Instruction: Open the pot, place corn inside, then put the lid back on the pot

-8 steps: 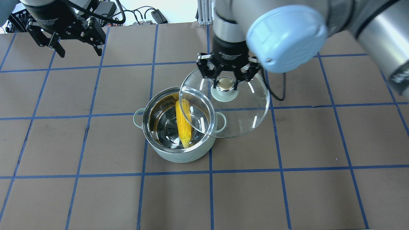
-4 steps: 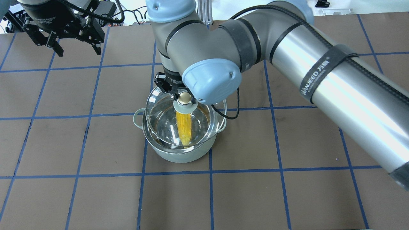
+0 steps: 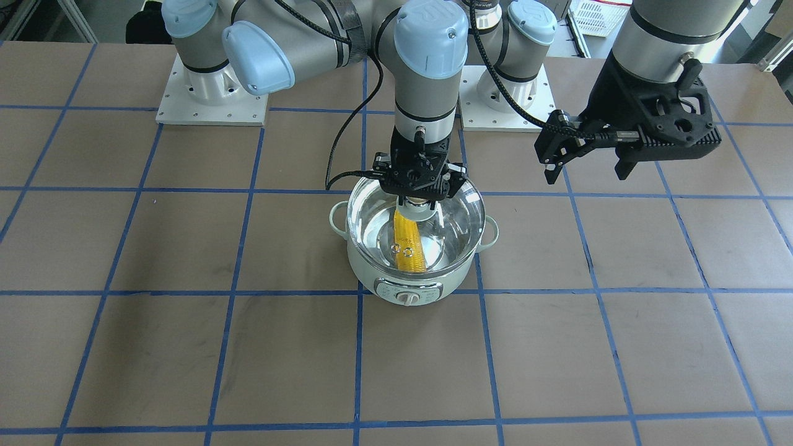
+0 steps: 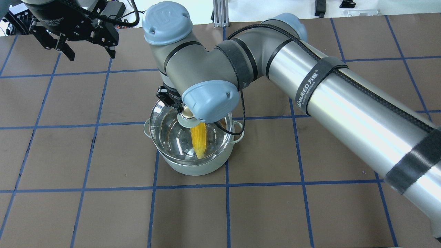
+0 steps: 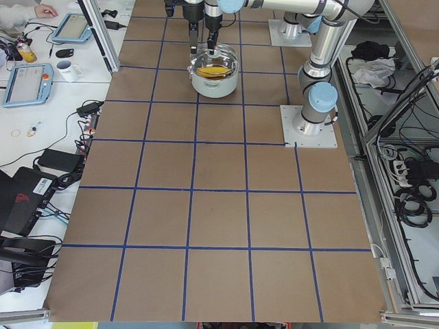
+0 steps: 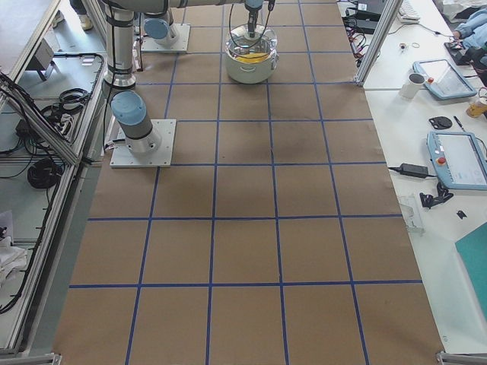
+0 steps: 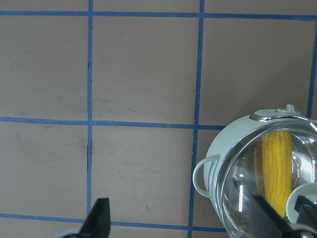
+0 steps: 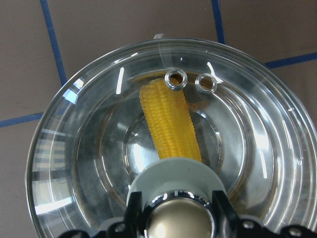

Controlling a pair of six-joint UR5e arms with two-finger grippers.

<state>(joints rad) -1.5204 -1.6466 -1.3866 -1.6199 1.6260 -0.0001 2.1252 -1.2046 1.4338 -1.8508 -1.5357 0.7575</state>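
One pot [image 3: 372, 277] holds the corn [image 3: 409, 248] under the glass lid [image 3: 455, 223]; whether that lid is seated is unclear. Overhead, its wrist [image 4: 210, 100] hides much of the right gripper [image 3: 422, 201], which clamps the lid's knob [image 3: 423, 214]; the left gripper [image 3: 585, 176] hangs spread, well apart from the pot.

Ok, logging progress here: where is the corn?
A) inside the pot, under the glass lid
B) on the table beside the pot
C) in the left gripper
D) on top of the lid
A: the corn shows through the lid, lying inside the pot, while the right gripper grips the lid's knob.
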